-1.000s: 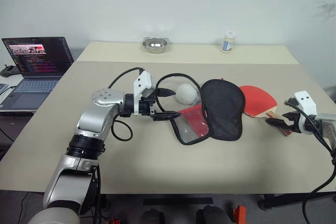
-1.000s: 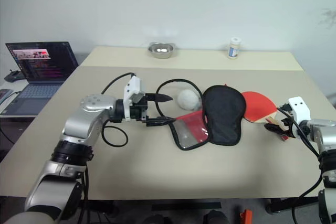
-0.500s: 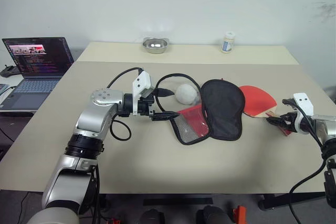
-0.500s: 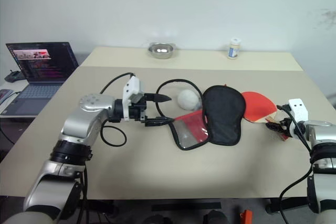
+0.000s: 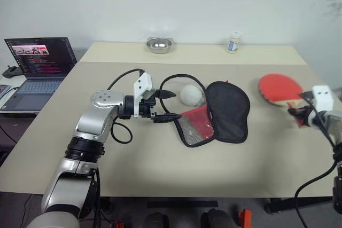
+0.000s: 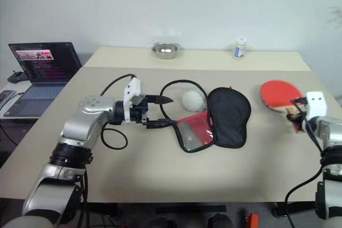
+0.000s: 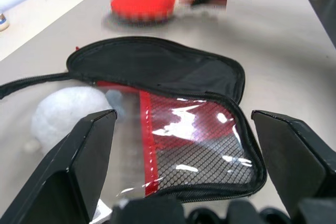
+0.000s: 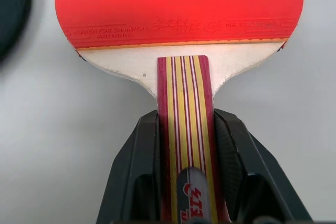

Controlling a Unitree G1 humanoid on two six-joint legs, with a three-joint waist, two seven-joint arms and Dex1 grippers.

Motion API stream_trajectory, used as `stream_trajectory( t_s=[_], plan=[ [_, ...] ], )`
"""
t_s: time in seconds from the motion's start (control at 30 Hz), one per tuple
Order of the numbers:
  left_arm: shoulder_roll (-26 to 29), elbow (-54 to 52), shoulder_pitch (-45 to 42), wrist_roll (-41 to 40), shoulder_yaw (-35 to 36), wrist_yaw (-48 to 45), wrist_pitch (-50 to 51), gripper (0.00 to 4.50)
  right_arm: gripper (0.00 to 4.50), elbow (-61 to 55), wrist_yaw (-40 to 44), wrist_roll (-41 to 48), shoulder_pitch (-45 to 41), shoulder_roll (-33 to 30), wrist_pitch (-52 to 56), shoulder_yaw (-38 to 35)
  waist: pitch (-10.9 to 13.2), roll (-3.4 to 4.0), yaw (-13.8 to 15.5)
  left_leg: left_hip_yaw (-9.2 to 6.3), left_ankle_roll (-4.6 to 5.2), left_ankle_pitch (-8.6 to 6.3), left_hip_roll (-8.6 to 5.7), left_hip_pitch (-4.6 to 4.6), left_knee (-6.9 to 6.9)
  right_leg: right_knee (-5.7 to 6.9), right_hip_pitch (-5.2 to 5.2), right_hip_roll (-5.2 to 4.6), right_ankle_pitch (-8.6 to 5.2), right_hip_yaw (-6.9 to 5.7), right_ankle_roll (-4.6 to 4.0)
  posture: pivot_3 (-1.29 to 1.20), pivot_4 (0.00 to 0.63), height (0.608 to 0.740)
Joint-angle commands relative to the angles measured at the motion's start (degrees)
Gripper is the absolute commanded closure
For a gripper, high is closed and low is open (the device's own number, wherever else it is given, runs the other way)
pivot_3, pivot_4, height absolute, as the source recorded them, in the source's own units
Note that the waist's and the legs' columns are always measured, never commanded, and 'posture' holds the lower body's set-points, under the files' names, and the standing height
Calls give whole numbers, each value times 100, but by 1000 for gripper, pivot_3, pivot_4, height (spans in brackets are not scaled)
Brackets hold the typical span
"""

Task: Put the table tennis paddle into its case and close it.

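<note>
We see our right gripper (image 8: pixel 184 145) clamped on the handle of the table tennis paddle (image 5: pixel 280 88), holding it clear of the beige table (image 5: pixel 160 158) near its right edge. The case (image 5: pixel 216 118) lies open mid-table (black flap up, beside a white ball (image 5: pixel 191 95)). Our left gripper (image 5: pixel 166 104) hangs spread wide just left of it. The front of the table is bare; a laptop (image 5: pixel 37 62) sits off its left edge.

Even, bright indoor light; soft shadows; motion blur on the paddle (image 7: pixel 144 2).
</note>
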Motion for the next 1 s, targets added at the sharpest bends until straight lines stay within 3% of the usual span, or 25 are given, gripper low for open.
stream_trajectory(
  t_s=[0.03, 0.13, 0.23, 0.4, 0.63, 1.0],
  plan=[
    [57, -101, -17, -46, 171, 43, -81, 0, 3425, -2261, -347, 635, 323, 259, 1245, -525, -1, 1, -10, -2, -1, 0, 4, 0, -3, 0, -1, 0, 0, -1, 0, 0, 150, 740],
    [63, -85, -8, -46, 180, 44, -98, 0, 3425, -3972, -971, 1043, 696, 1102, 2428, -800, -1, 1, -29, -7, -10, 5, 19, 1, -9, 6, -7, 9, 0, -4, 0, 0, 150, 740],
    [60, -46, -23, -43, 179, 34, -125, 0, 3425, -5378, -1822, 1157, 931, 2470, 3356, -890, -1, 1, -13, -13, -12, 6, 23, -1, -11, 25, -18, 14, 0, -6, -1, 0, 150, 740],
    [37, 74, -89, -2, 147, 11, -208, 0, 3425, -5904, -2951, 760, 935, 4068, 3492, -864, 1, 5, 11, -15, -5, 10, -3, -26, 13, 78, -50, 2, -2, -6, -4, 0, 150, 740],
    [11, 140, -110, 23, 124, 15, -290, 0, 3425, -5608, -3374, 478, 1096, 4669, 3042, -554, 1, 4, 45, -18, 4, 13, -14, -30, 16, 75, -47, 6, -3, -8, -3, 0, 150, 740],
    [51, 50, -21, 16, 160, 66, -293, 0, 3425, -4967, -3587, 306, 1192, 5009, 2350, -288, 1, 5, -26, -23, 4, 14, -3, -29, 7, 77, -52, 18, -3, -11, -5, 0, 150, 740]
  ],
)
